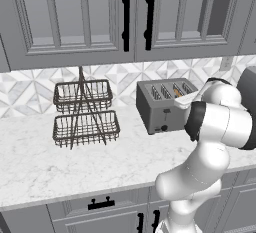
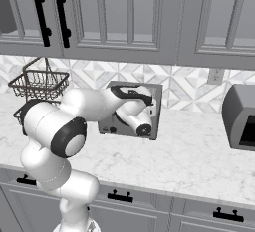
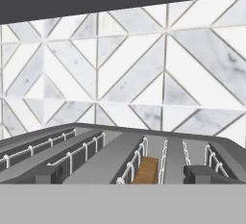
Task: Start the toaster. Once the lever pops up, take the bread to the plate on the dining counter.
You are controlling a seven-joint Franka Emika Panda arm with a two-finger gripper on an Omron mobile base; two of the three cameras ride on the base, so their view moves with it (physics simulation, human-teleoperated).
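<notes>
Four toaster [image 1: 162, 104] slots lie under the spread gripper [image 3: 124, 175], bread [image 3: 145, 171] in one. Judging by this, starting comes next: reach the lever.

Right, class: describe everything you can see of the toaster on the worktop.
The toaster is a boxy grey metal unit with four long slots on top, each lined with thin white wire guides. Small dark knobs sit low on its front face. It stands upright on the white marble worktop, close to the tiled wall. A tan, brown-crusted slice of bread sits down in one slot. The end effector hovers open just over the top.
</notes>
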